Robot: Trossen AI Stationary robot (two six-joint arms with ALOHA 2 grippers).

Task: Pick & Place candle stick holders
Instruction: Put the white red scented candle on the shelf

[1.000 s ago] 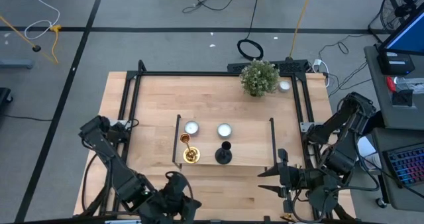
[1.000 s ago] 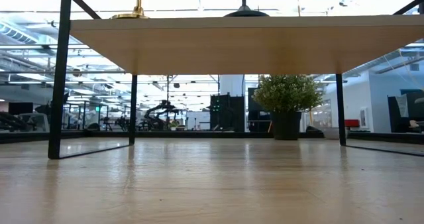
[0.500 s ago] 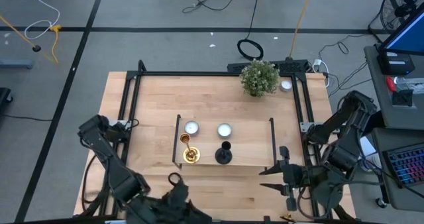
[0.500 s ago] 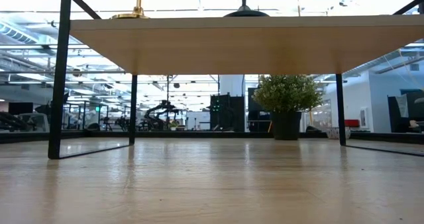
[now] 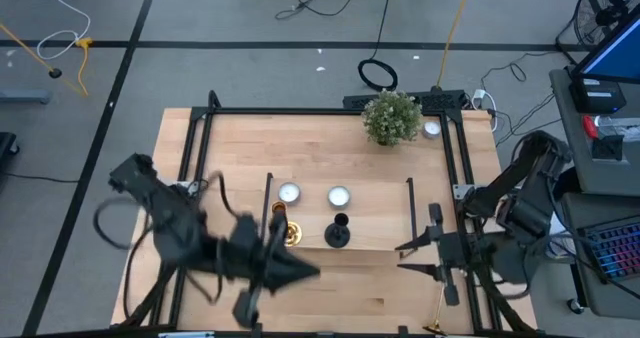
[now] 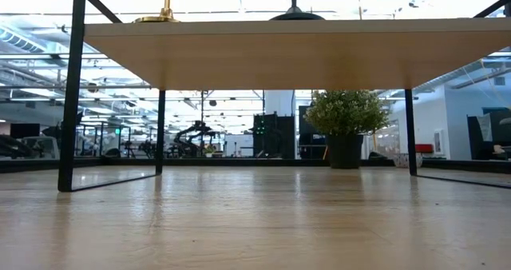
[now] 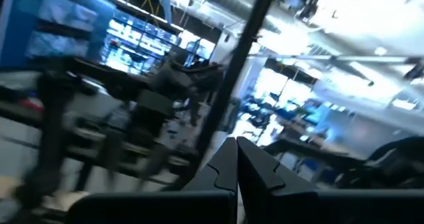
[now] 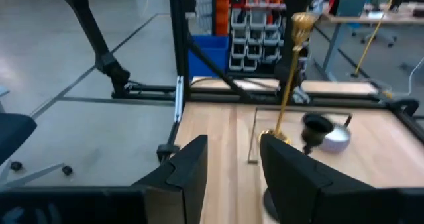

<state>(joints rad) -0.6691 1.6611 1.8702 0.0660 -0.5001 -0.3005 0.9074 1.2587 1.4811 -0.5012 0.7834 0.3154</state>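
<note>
Over the front of the table (image 5: 230, 148), the left arm has swung up and across: a second ago its gripper sat tucked low at the near edge, and now the left gripper (image 5: 305, 270) reaches out just in front of the wooden stand (image 5: 340, 240), blurred with speed, its two fingers (image 7: 236, 159) pressed together to a single point in the left wrist view. The right gripper (image 5: 402, 257) has drifted a touch closer to the stand's right end, and its jaws stand a little apart with nothing between them; the right wrist view shows the gap plainly. On the stand nothing has shifted: the gold candle stick holder (image 5: 284, 224) is on the left part of the board, upright, its long axis vertical, stem rising from its round base to the little cup on top, as the right wrist view shows (image 8: 289, 78). The black candle stick holder (image 5: 338, 233) stands upright just beside it toward the middle, apart from it. Two white candles (image 5: 289, 193) sit on the back strip of the stand, behind the holders. Open wood lies to the right of the black holder along the board, and a broad bare stretch runs between the stand and the plant (image 5: 391, 117) at the far edge. The stand's black end frames close off both short sides; front and top are free.
</note>
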